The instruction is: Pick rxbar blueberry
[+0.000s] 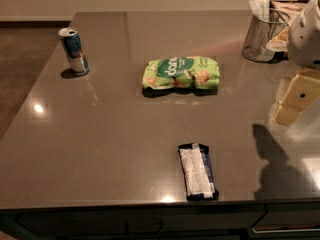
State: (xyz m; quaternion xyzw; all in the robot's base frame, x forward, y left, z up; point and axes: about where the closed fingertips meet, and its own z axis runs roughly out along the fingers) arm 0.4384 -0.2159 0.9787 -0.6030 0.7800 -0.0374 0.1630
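The rxbar blueberry lies flat near the front edge of the dark counter. It has a dark navy wrapper with a wide white strip down its middle, and its long side runs front to back. My gripper, cream-coloured below a white arm, hangs over the counter at the right edge of the view. It is well to the right of the bar and further back, and holds nothing that I can see. Its shadow falls on the counter to the right of the bar.
A green snack bag lies in the middle of the counter. A blue-silver can stands at the back left. A wire mesh cup with white paper stands at the back right, beside a box. The counter's front edge is just below the bar.
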